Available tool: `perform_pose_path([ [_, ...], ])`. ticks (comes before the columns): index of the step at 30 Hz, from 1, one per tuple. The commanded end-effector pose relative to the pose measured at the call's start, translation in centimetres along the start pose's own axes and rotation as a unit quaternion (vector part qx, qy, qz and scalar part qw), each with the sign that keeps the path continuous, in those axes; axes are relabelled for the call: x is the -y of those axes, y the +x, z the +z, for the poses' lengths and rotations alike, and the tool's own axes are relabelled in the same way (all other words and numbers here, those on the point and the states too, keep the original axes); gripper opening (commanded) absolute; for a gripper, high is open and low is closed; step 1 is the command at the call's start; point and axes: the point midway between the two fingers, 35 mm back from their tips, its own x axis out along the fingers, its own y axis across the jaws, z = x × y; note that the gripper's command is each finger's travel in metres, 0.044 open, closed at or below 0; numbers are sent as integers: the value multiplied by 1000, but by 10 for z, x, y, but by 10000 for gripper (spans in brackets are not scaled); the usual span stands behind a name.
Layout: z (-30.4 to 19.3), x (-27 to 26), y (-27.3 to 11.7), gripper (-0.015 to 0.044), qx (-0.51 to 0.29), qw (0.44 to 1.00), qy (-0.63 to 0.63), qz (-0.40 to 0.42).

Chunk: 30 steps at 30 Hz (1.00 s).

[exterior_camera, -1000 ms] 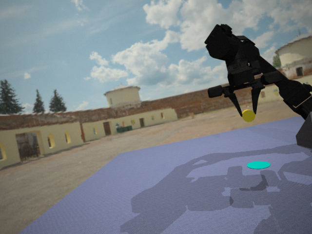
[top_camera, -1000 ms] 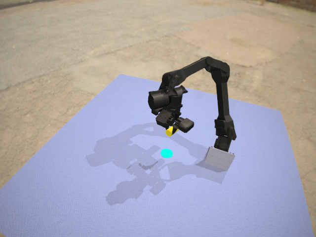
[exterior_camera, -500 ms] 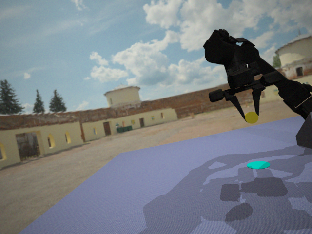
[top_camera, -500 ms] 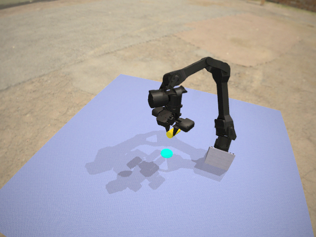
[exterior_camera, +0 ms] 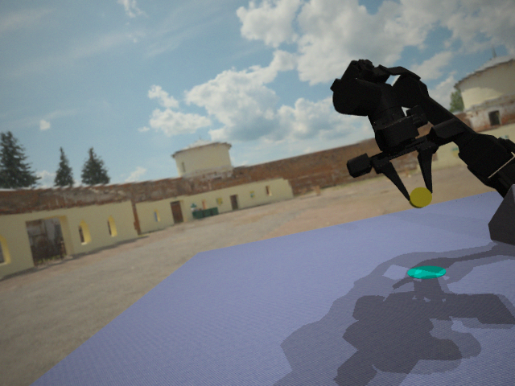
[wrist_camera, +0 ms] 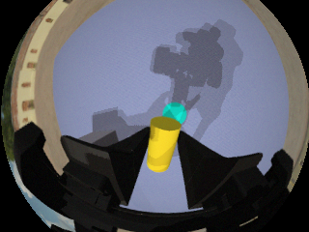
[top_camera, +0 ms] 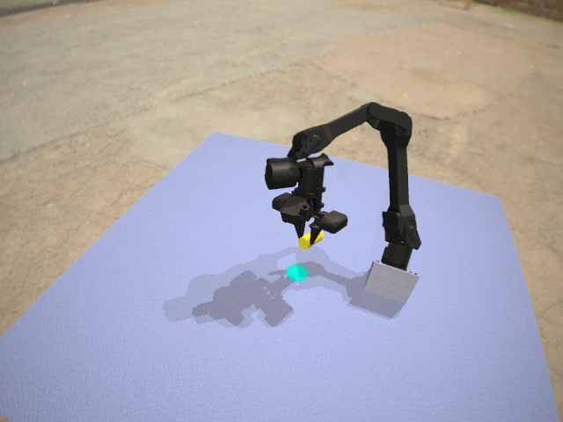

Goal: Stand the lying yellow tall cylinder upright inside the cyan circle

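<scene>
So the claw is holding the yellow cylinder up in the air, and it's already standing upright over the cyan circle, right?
Not quite. The gripper does hold the yellow cylinder in the air above the cyan circle, but the cylinder is not upright. It lies roughly level between the fingers: the top view shows its length running sideways, and the exterior view shows only its round end face.

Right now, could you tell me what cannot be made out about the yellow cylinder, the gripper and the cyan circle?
- Exterior view: the yellow cylinder shows only its round end; its length is hidden behind it.
- Wrist view: the cyan circle is partly covered by the cylinder.
- Top view: the gripper fingers' contact with the cylinder is too small to see.
- Exterior view: the arm is cut off by the right edge.
</scene>
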Motion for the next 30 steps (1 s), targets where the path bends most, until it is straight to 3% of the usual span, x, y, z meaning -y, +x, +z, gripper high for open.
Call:
perform_pose_path([
  [1, -1, -2, 2, 105, 15, 1000, -2, 13],
  [30, -4, -6, 12, 105, 105, 992, -4, 74],
])
